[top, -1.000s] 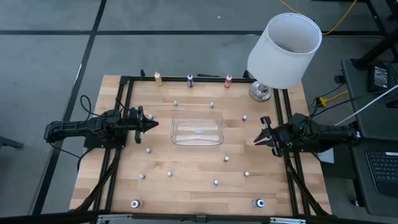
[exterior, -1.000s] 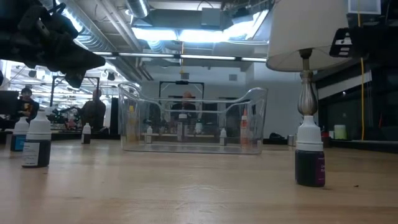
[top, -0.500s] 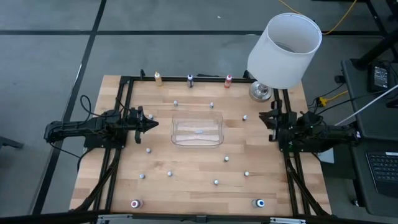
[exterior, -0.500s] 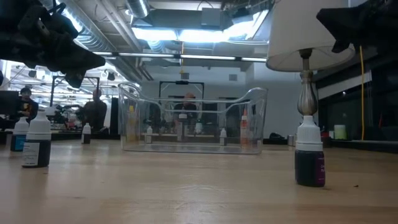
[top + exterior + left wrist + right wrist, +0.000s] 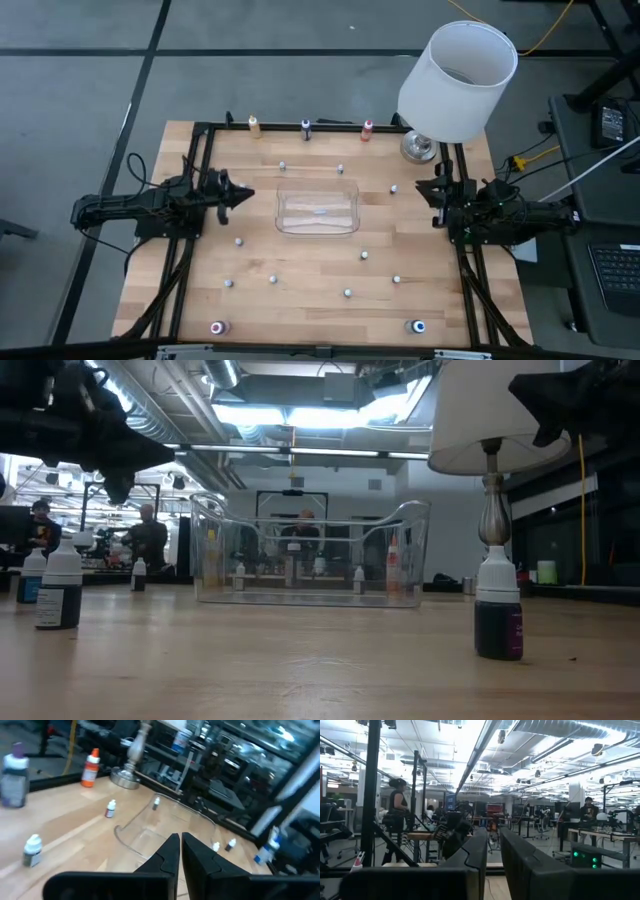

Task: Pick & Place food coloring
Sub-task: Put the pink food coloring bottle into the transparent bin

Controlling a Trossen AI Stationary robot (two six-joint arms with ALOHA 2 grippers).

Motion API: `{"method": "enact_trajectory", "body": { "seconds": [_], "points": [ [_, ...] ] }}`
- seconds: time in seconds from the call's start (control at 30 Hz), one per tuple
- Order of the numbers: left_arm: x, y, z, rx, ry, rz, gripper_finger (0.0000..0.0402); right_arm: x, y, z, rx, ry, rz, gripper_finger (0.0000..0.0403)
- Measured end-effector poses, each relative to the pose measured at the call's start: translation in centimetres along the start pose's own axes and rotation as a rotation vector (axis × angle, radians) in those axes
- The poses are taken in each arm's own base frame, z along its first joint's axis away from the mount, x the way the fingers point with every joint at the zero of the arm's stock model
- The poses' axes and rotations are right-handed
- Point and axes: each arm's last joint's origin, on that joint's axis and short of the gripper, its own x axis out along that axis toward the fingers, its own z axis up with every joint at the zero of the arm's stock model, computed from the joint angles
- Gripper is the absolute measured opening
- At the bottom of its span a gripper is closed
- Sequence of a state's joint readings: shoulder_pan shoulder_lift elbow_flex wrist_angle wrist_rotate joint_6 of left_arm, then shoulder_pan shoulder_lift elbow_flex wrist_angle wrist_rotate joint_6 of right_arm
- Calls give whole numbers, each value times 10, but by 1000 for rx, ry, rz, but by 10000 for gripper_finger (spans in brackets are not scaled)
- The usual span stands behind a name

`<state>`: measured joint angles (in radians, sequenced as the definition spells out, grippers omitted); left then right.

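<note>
Nearest the low camera stands the dark purple bottle, capped white. In the high view, a clear tub sits at centre. At nine o'clock the left gripper is clenched, empty; at three o'clock the right gripper (raised, holding nothing) is nearly closed. Three bottles line twelve o'clock.

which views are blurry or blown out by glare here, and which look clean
High view: evenly lit and sharp across the table. Low view: ceiling lights blown out, clear container backlit, the near purple bottle dark. Left wrist view: motion-blurred throughout. Right wrist view: bright ceiling strips, the pincer fingers dark and soft.
</note>
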<state>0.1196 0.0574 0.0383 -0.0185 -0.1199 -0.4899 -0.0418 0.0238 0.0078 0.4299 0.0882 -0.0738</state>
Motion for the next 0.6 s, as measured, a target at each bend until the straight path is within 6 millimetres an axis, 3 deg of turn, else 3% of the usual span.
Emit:
{"method": "enact_trajectory", "body": {
  "seconds": [0.1, 0.27, 0.4, 0.6],
  "points": [
    [0, 0, 2, -133, -38, 21, 15, 0, -1, 2, 88, -23, -17, 58],
    [-2, -6, 14, -185, -119, -28, 15, -1, -5, 8, 260, -90, -131, 58],
    [-10, -17, 39, -182, -136, -17, 16, 3, -6, 19, 254, -62, -156, 58],
    [-25, -39, 91, -94, 16, 211, 15, 18, -10, 56, 221, 233, -265, 58]
  ]
}}
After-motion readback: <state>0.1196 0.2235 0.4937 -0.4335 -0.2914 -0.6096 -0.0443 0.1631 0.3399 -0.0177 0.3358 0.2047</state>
